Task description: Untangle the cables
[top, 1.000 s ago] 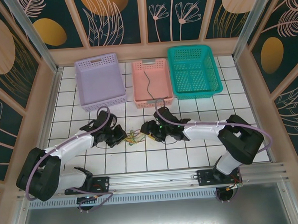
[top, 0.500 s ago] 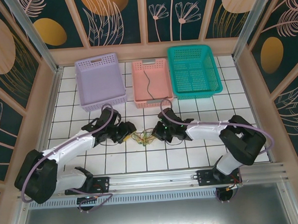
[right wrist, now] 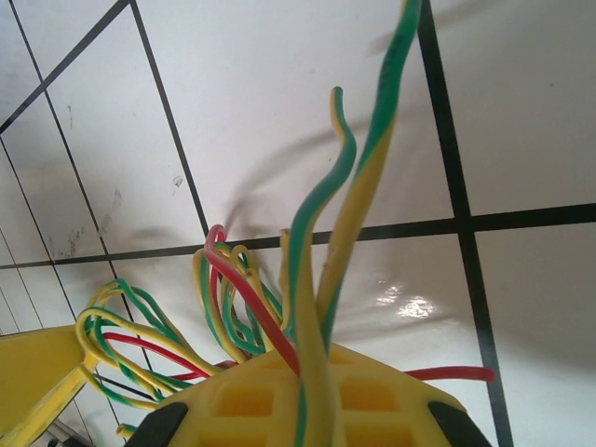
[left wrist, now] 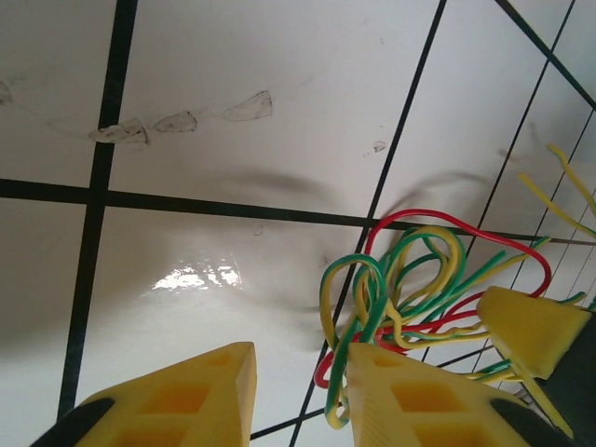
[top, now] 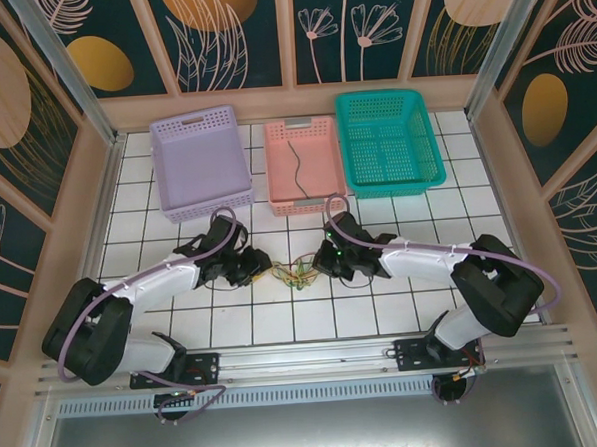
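Note:
The cables (top: 293,274) lie as a small knot of yellow-green and red wires on the white tiles between my two grippers. In the left wrist view the tangle (left wrist: 410,289) loops just past my right-hand fingertip (left wrist: 419,396). My left gripper (left wrist: 298,391) is open, with one yellow-green loop hanging at the edge of the gap. My right gripper (right wrist: 298,400) is shut on the cables, and several wire ends (right wrist: 345,214) stick up from between its fingers. One dark cable (top: 298,168) lies in the pink basket (top: 277,144).
A lilac basket (top: 181,185) and a teal basket (top: 431,166) flank the pink one along the back wall. The opposite arm's yellow finger (left wrist: 531,326) shows beside the tangle. Aluminium rails run along the near edge.
My left gripper has moved right, up to the tangle. My right gripper has shifted slightly right, and the tangle moved with it.

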`<state>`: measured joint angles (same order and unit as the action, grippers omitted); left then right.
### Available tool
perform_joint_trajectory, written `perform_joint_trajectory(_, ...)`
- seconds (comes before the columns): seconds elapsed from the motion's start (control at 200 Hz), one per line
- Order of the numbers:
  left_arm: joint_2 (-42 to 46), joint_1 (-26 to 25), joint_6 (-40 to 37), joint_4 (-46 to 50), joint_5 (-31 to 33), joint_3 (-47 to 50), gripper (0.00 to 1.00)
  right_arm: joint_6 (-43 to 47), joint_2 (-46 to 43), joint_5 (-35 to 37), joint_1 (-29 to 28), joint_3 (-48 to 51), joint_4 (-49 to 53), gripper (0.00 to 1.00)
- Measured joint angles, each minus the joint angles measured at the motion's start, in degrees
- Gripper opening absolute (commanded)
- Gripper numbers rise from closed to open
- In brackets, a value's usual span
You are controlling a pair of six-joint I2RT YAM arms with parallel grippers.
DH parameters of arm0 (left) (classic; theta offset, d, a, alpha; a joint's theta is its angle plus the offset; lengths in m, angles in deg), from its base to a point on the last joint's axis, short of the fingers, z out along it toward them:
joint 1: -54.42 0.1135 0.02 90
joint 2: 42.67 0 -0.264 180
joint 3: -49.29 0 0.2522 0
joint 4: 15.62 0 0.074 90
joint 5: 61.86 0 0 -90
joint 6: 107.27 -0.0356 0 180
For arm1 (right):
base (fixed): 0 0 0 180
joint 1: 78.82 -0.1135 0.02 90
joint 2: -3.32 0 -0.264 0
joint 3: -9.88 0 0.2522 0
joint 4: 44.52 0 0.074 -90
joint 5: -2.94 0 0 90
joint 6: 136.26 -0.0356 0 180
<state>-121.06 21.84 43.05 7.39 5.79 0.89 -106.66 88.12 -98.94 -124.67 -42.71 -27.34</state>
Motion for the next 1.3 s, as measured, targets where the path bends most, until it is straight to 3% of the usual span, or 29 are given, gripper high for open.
perform_joint_trajectory(0.235, -0.13, 0.0, 0.11, -4.04, -0.81, 0.24, 0.12, 0.76, -0.02, -0.85, 1.75, 0.0, 0.07, 0.0)
perform_joint_trajectory(0.44, -1.4, 0.0, 0.37, -6.12, -1.31, 0.57, 0.14, 0.79, -0.02, -1.31, 2.05, 0.0, 0.04, 0.0)
perform_joint_trajectory(0.646, -2.38, -0.02, 0.59, -6.62, -1.88, 0.79, 0.24, 0.74, 0.0, -1.53, 2.05, 0.0, 0.02, 0.0)
perform_joint_trajectory(0.796, -2.45, -0.02, 0.83, -7.32, -2.29, 0.79, 0.16, 0.74, 0.0, -1.7, 2.27, 0.02, 0.02, 0.0)
perform_joint_trajectory(1.056, -3.15, -0.07, 1.49, -9.4, -2.99, 1.46, 0.15, 0.31, -0.02, -1.97, 2.49, 0.39, -0.22, 0.0)
perform_joint_trajectory(1.146, -3.45, -0.07, 2.08, -9.73, -2.95, 1.46, 0.0, 0.11, -0.02, -2.21, 2.69, 0.42, -0.31, 0.0)
perform_joint_trajectory(1.301, -2.95, -0.31, 2.14, -9.18, -1.53, 1.31, 0.0, 0.09, -0.59, -2.75, 3.37, 1.22, -0.59, 0.0)
